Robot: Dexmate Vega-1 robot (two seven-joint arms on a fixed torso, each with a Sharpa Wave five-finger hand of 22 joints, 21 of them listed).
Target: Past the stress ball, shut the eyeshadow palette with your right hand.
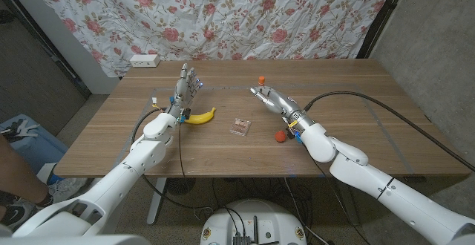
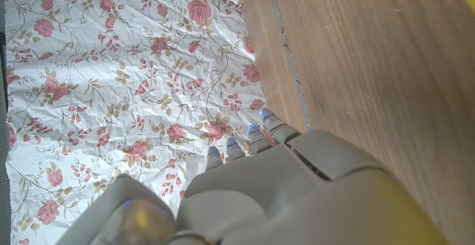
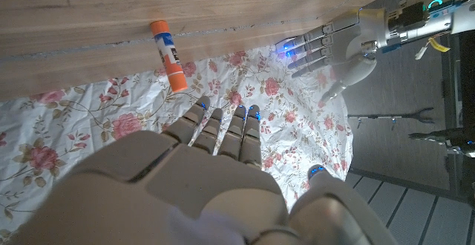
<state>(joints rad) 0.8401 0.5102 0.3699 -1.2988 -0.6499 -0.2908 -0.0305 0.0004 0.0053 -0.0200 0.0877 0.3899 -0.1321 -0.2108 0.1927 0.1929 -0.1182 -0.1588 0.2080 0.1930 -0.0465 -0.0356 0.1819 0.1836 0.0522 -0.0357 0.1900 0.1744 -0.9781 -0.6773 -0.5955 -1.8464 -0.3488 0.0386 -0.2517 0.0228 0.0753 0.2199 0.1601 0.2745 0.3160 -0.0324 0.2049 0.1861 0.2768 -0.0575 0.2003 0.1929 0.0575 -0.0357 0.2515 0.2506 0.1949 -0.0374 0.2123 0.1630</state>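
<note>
Here we are looking down from the head view at a wooden counter (image 1: 356, 137) with a rose-printed cloth (image 1: 223, 15) hanging behind it. Our left robot hand (image 1: 185, 85) is standing upright near the counter's left side, its fingers spread and pointing toward the cloth, holding nothing. Just beside it, on the near side, a yellow banana (image 1: 201, 116) is lying on the wood. Our right robot hand (image 1: 269, 97) is reaching in over the middle of the counter, fingers stretched out together and apart from everything, also holding nothing.

The eyeshadow palette (image 1: 240, 126), small and pinkish, is lying in the middle of the counter, between the two arms and nearer to us than the right robot hand's fingertips. We cannot tell from this view whether its lid is up or down. The red stress ball (image 1: 279, 134) is sitting to the right of the palette, just beside our right wrist. An orange-capped glue stick (image 1: 261, 80) is standing beyond the right robot hand, toward the cloth; in the right wrist view the glue stick (image 3: 168, 54) is showing its white label. A white power strip (image 1: 144, 60) is resting at the far left corner
</note>
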